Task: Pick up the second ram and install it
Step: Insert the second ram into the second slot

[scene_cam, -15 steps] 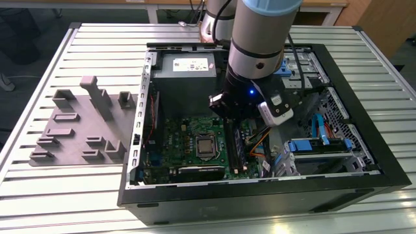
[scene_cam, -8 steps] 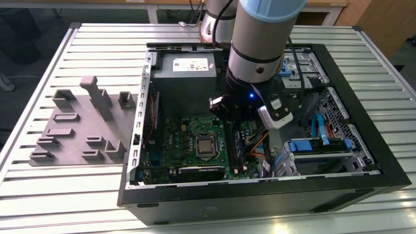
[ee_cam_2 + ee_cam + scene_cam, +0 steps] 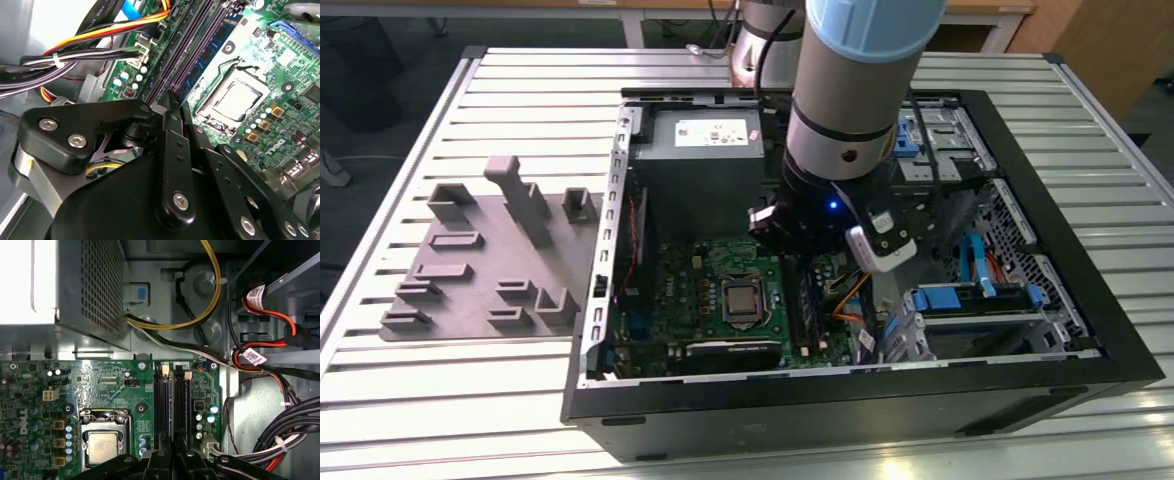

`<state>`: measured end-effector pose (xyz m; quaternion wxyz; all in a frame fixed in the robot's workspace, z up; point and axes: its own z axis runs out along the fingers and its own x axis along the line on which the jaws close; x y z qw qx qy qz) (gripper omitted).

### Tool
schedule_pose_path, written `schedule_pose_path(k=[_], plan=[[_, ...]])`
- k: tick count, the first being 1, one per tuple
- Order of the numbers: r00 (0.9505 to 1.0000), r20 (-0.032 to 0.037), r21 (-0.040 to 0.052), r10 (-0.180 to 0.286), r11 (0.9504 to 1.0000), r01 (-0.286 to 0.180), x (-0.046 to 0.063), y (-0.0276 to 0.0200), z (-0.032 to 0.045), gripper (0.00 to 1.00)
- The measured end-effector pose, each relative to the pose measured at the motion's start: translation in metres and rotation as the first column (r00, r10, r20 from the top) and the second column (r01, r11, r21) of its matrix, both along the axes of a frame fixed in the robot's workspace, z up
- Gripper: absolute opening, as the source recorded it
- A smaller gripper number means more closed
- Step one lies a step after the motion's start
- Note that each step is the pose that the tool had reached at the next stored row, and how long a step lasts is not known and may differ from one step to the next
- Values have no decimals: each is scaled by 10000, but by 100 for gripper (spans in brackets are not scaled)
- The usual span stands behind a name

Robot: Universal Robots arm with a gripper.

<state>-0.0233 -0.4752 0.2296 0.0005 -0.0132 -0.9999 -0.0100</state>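
Arm [image 3: 854, 100] reaches down into the open computer case [image 3: 854, 405], which lies on the slatted surface [image 3: 520, 90]. The claw [image 3: 170, 102] is low over the black sockets [image 3: 161, 400] at one edge of the green board [image 3: 115, 385], next to the processor socket [image 3: 102, 445]. In both wrist views the claw's [image 3: 172, 452] two sides are drawn almost together, with only a thin gap between them. They appear clamped on the near end of the second ram [image 3: 214, 44], a thin dark-blue stick standing on edge along the sockets. The exact contact spot is hidden by the claw body. In the first wrist view the second ram [image 3: 171, 405] runs as a narrow bluish strip between the black sockets, in line with the claw tips. I can't tell if it is fully seated. A cable bundle [image 3: 75, 55] passes just beside the sockets. The power supply [image 3: 700, 135] sits at the far end of the board in the exterior view. A grey fixture [image 3: 480, 270] lies on the surface at the exterior view's left, well apart from the claw.
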Motion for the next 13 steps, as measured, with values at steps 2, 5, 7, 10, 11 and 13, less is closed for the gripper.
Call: schedule_pose_path(k=[2,5,7,10,11,13], plan=[[10000,0,1,-41,10000,41,-4,-7,-6,14],[10000,0,13,-50,10000,50,-10,-19,-7,14],[10000,0,24,-50,10000,50,-12,-22,-6,14],[10000,0,31,-51,10000,51,-16,-23,-9,14],[10000,0,32,-50,10000,50,-17,-26,-8,14],[10000,0,34,-51,10000,51,-17,-33,-9,14]])
